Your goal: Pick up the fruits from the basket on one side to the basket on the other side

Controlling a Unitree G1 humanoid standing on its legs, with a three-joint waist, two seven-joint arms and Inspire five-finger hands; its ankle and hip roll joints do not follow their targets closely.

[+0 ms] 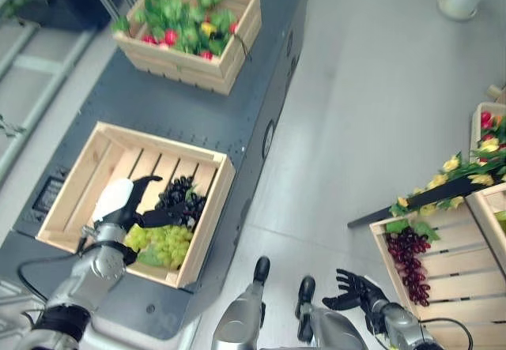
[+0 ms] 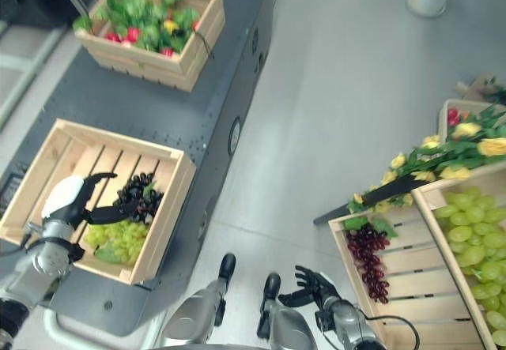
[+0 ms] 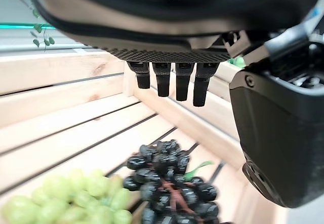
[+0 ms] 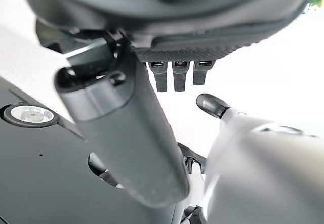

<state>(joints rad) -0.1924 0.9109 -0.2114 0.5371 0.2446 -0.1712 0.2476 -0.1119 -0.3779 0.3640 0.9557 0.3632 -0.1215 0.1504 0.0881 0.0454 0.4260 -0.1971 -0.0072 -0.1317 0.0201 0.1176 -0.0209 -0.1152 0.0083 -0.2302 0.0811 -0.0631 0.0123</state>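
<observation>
Left eye view: the left hand (image 1: 118, 208) is inside the near wooden crate (image 1: 83, 164) on the dark table (image 1: 237, 113), back w/ white cover up, fingers reaching toward the dark grapes (image 1: 182, 196). Fingers look straight/relaxed, holding nothing. In the left wrist view the fingertips (image 3: 172, 80) hang above the crate's slats, clear of the fruit; the dark grape bunch (image 3: 169, 178) lies just below and ahead of them, apart, not touching. Green grapes (image 1: 162, 243) sit beside the dark bunch, touching it, on the side nearer the robot, approx. under the thumb side of the hand.

Far end of the table: a second crate (image 1: 225, 65) w/ leafy greens, red and yellow pieces (can't tell which fruits).

Robot's right side, across the grey floor (image 1: 371, 89): another crate (image 1: 455, 263) holds a red-purple grape bunch (image 1: 407, 263) w/ a leaf at its top. Right eye view also shows a big green bunch (image 2: 474, 247) in the neighbouring compartment. Yellow flowers w/ leaves (image 1: 458, 180) lie across the crate's far edge.

The right hand (image 1: 356, 291) is low, near the crate's near corner, beside it, not touching it, fingers spread and relaxed, empty. Right wrist view: its fingertips (image 4: 174, 75) straight, nothing btw. them and the thumb.
</observation>
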